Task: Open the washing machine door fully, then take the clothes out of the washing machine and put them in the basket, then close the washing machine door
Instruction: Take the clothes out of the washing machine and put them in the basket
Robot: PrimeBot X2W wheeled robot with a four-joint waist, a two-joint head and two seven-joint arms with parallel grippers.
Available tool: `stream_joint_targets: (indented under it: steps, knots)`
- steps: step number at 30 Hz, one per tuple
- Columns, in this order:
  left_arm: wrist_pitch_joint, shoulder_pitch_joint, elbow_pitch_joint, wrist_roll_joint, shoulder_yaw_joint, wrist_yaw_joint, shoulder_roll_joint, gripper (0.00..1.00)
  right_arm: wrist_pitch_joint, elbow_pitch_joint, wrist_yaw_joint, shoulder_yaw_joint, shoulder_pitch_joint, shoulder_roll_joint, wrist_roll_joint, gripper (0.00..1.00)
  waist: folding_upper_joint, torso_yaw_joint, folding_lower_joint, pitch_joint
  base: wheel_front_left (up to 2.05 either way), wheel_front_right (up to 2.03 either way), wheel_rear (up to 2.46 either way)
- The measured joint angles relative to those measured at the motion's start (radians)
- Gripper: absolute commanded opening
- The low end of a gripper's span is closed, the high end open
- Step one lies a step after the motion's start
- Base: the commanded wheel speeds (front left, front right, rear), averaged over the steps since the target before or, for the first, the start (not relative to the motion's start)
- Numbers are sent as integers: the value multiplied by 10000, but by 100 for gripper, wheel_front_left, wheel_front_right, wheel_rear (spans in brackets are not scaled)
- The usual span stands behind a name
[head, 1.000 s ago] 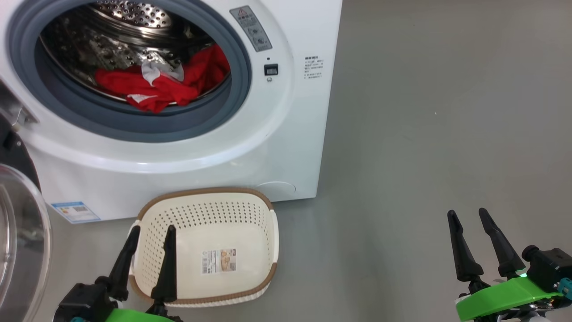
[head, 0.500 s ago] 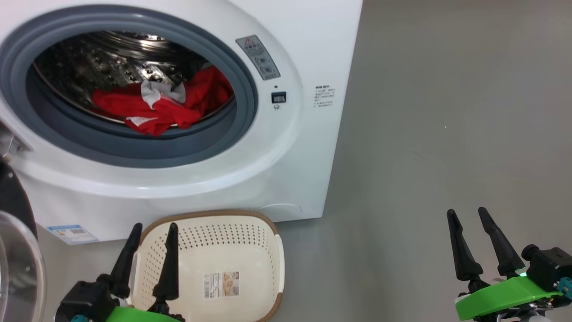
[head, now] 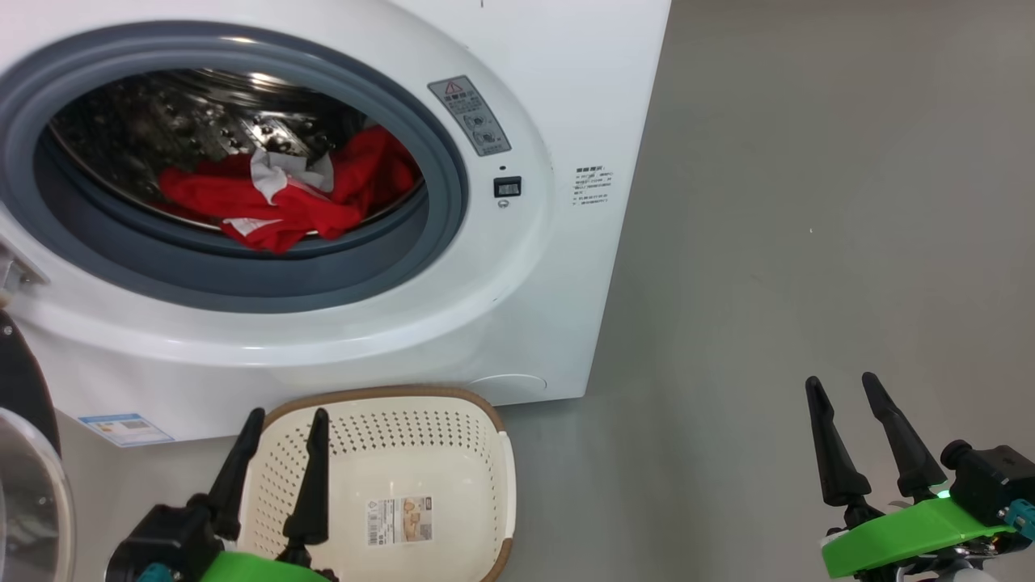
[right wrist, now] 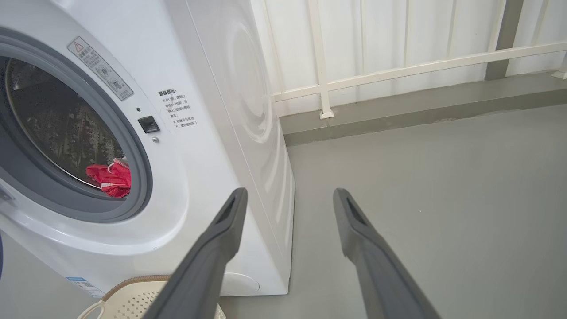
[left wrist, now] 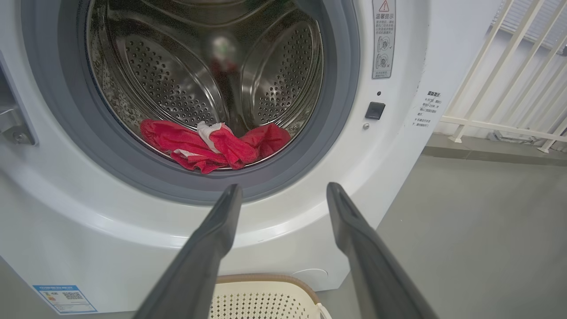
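Red clothes lie heaped in the steel drum of a white washing machine. Its door stands swung aside at left, and the basket sits empty below. The left gripper and right gripper are both spread, holding nothing. Unloading seems the step in hand; next, one gripper must reach in onto the heap.

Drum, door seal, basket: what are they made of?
Drum: looks like polished stainless steel; mirror glints, punched holes. Seal: matte grey, probably rubber. Basket: glossy cream plastic, likely moulded, with regular perforations; brown rim looks woven, possibly plastic too.
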Motion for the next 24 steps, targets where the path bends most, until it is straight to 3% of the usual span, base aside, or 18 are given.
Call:
stream_joint_targets:
  steps: [14,24]
  knots:
    - [0,-2181,2067,798,117,31,-35,100,0,-21,0,188,-360,61,52,100,0,-244,0,507,0,0,0]
    - [0,-4793,4334,729,-311,752,-125,100,0,-21,0,282,-632,102,96,100,0,-534,0,950,0,0,0]
